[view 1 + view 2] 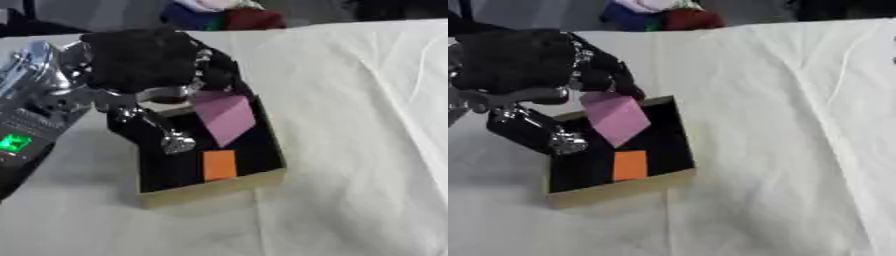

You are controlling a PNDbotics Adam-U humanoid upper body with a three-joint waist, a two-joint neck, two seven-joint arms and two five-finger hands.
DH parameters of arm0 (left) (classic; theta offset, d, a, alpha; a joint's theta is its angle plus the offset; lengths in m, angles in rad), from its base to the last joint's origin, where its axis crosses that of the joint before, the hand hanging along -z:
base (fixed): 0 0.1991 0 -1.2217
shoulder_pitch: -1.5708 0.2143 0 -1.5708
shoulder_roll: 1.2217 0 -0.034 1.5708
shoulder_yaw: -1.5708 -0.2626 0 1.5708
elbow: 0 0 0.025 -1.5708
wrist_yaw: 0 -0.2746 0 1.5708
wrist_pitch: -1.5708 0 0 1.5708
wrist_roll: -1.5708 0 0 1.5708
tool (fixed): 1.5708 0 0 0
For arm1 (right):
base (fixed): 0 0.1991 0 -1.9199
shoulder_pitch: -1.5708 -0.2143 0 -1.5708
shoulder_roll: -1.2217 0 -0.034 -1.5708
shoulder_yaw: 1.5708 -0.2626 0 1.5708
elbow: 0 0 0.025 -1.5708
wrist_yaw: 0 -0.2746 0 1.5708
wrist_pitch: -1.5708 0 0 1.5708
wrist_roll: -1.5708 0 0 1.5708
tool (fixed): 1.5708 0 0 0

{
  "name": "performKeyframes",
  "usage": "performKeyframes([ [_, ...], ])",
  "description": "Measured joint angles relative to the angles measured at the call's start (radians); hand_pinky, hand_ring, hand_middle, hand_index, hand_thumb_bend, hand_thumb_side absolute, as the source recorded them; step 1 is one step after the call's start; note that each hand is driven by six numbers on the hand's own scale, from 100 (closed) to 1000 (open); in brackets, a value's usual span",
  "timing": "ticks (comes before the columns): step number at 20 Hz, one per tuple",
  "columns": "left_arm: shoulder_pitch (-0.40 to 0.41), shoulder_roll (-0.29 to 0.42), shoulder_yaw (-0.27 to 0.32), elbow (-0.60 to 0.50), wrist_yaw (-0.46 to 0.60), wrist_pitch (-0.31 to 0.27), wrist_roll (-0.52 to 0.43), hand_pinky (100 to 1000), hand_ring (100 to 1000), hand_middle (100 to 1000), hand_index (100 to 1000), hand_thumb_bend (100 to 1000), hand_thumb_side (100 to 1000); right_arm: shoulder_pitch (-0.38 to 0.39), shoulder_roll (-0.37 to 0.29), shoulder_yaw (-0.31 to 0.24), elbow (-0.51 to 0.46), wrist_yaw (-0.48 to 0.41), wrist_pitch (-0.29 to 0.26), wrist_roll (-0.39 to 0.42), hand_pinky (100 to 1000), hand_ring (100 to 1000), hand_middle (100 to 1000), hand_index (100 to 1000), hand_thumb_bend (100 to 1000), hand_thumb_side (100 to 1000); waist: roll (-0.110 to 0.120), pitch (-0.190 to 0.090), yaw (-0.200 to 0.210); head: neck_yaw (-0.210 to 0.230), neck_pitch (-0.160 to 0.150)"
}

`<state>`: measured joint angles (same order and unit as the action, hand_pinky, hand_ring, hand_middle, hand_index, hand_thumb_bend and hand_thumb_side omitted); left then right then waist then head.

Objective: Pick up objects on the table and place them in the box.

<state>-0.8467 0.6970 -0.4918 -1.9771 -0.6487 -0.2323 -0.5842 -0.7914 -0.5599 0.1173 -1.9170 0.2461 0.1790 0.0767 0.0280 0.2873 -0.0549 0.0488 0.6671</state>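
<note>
Counting one box (623,192), one orange piece (630,165) inside; your left hand (144,60) above, fingers pinching one pink block (616,119).

Table (350,125): covered in a white cloth, creased and wrinkled, most of all along the right side. Directly on it: one box (214,189), left of centre, shallow, pale tan wall on the near side, black inside, set slightly askew to the table edges (near-left corner points toward the camera). Far edge of the table: a heap of coloured fabric (658,15), blue, white and dark red; can't tell if it lies on the cloth or just behind it.
</note>
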Motion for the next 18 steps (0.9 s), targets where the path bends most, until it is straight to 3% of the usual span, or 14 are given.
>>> performKeyframes([
  [13,0.039,-0.042,-0.065,0.083,-0.232,-0.132,0.048,565,661,600,767,100,196,0.009,0.009,-0.002,0.000,-0.002,0.003,0.004,898,738,623,778,100,934,-0.005,0.008,-0.007,0.001,0.000],
  [15,0.045,-0.047,-0.074,0.097,-0.242,-0.145,0.053,581,678,619,785,100,242,0.009,0.009,-0.005,0.000,-0.002,0.003,0.004,899,737,623,778,100,934,-0.006,0.008,-0.007,0.002,0.000],
  [16,0.048,-0.047,-0.078,0.105,-0.242,-0.151,0.054,600,720,669,826,100,334,0.009,0.009,-0.007,0.000,-0.002,0.003,0.004,899,737,623,778,100,934,-0.006,0.009,-0.007,0.002,0.000],
  [18,0.053,-0.051,-0.084,0.119,-0.241,-0.163,0.051,614,753,711,861,100,398,0.010,0.009,-0.007,0.000,-0.003,0.004,0.003,899,737,623,778,100,934,-0.006,0.009,-0.008,0.003,0.000],
])
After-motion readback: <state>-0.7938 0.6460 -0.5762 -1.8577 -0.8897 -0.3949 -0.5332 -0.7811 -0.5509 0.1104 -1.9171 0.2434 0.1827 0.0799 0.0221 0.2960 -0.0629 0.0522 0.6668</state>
